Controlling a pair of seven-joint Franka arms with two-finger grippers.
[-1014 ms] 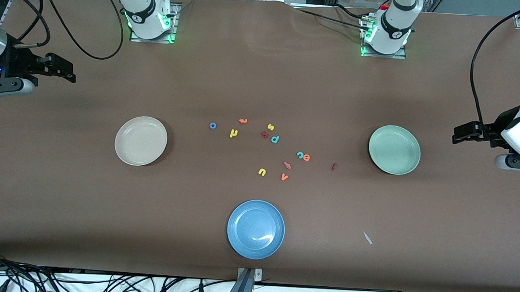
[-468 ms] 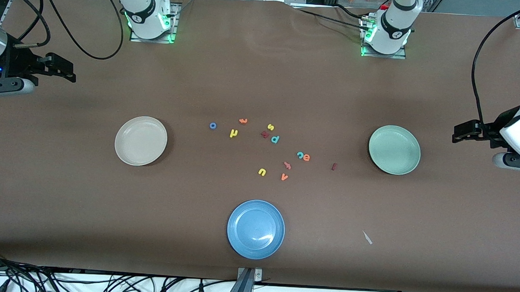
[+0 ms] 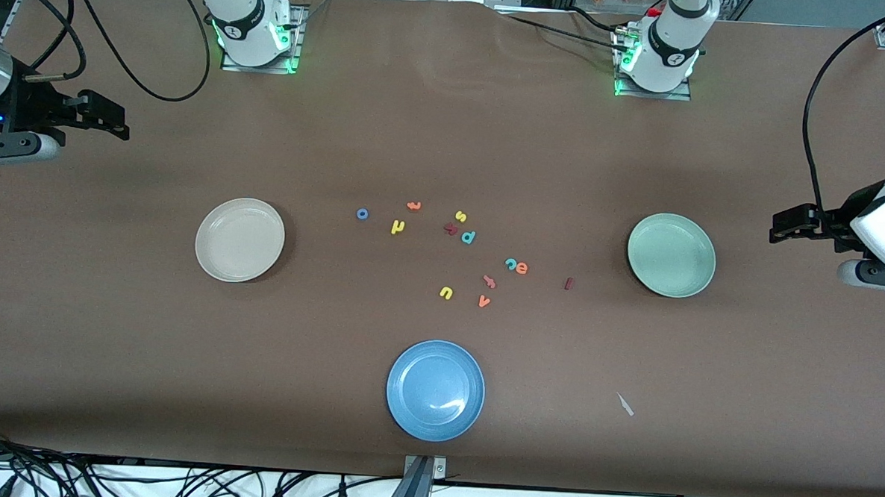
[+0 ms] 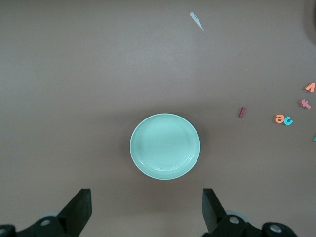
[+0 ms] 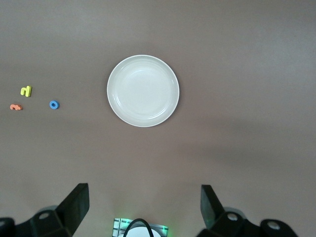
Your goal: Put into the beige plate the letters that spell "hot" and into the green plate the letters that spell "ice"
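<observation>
Blue plate [image 3: 435, 390], yellow u [image 3: 446, 293], orange v [image 3: 484, 302] among the letters.

light: even, overhead, pretty bright
glare: small shine on blue plate [image 3: 435, 390]
shadows: soft
focus: sharp

Wide bare desk [image 3: 109, 353] lies around the beige plate [image 3: 240, 240] and the green plate [image 3: 671, 255]. In the frame's middle, small letters [image 3: 457, 249] lie close together; the blue plate [image 3: 435, 390] sits below them.
</observation>
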